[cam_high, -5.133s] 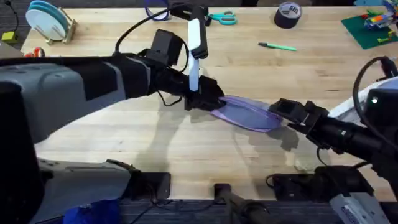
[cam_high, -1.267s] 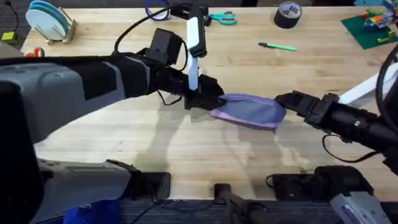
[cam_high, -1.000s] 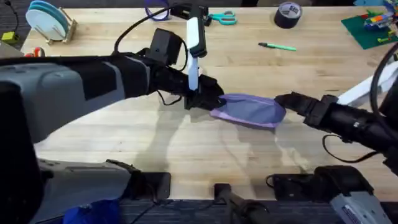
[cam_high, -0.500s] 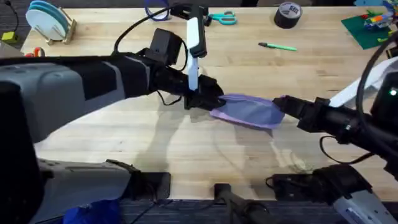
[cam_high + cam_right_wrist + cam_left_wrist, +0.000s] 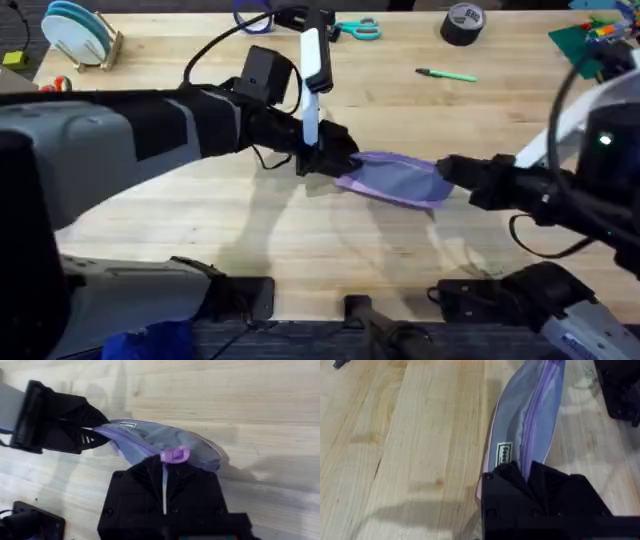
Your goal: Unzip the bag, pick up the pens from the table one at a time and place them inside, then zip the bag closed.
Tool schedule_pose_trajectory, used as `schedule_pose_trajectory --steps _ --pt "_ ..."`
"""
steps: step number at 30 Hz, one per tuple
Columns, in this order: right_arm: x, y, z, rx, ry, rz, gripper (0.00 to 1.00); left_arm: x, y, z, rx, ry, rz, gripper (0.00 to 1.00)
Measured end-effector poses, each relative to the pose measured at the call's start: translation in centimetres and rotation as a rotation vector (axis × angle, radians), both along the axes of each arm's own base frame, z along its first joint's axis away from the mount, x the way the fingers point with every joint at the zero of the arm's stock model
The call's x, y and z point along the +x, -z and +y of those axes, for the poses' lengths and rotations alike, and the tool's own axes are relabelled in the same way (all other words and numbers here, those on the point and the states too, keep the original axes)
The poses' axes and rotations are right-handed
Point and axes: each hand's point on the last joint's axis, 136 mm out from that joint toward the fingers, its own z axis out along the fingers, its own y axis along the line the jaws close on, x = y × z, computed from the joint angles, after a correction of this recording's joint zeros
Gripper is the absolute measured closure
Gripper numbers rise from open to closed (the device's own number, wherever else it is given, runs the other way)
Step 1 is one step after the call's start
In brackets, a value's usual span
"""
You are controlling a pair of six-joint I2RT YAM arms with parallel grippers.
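The lavender bag (image 5: 395, 178) hangs above the table (image 5: 300, 250) near the middle, held at both ends. My left gripper (image 5: 322, 160) is shut on its left end; in the left wrist view its fingertips (image 5: 512, 471) pinch the fabric beside the pale label (image 5: 504, 453), and the zipper (image 5: 537, 415) runs away along the bag (image 5: 520, 420). At the right end, my right gripper (image 5: 447, 172) is shut on the purple zipper pull (image 5: 174, 454), as the right wrist view shows. One green pen (image 5: 447, 74) lies at the back right of the table.
Teal-handled scissors (image 5: 358, 28) and a dark tape roll (image 5: 462, 22) sit along the far edge. A rack with blue plates (image 5: 78, 35) stands at the back left, and a green brick plate (image 5: 590, 40) at the back right.
My right gripper has crept a little left and upward, keeping to the bag's right end. The left arm has stayed still.
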Motion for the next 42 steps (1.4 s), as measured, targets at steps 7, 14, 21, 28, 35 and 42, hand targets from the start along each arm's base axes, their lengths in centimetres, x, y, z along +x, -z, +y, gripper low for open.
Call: schedule_pose_trajectory --steps 7,14,21,28,35,42 --pt "0.7 -0.2 0.4 -0.111 -0.018 0.056 0.97 0.1 0.1 0.1 0.005 -0.006 -0.002 0.957" --pt "1.7 -0.2 0.9 -0.23 -0.039 0.132 0.97 0.2 0.1 0.1 0.008 -0.008 -0.003 0.957" --pt "2.6 0.8 2.4 -0.327 -0.089 0.177 0.97 0.5 0.3 0.5 0.022 -0.025 -0.007 0.957" --pt "1.8 1.8 4.5 -0.376 -0.181 0.197 0.97 0.6 0.5 0.6 0.032 -0.03 -0.005 0.957" --pt "1.4 1.9 5.1 -0.367 -0.191 0.2 0.97 0.6 0.5 0.7 0.036 -0.033 -0.005 0.957" --pt "1.7 1.2 6.8 -0.318 -0.209 0.163 0.97 0.9 0.7 1.0 0.05 -0.047 -0.013 0.957"
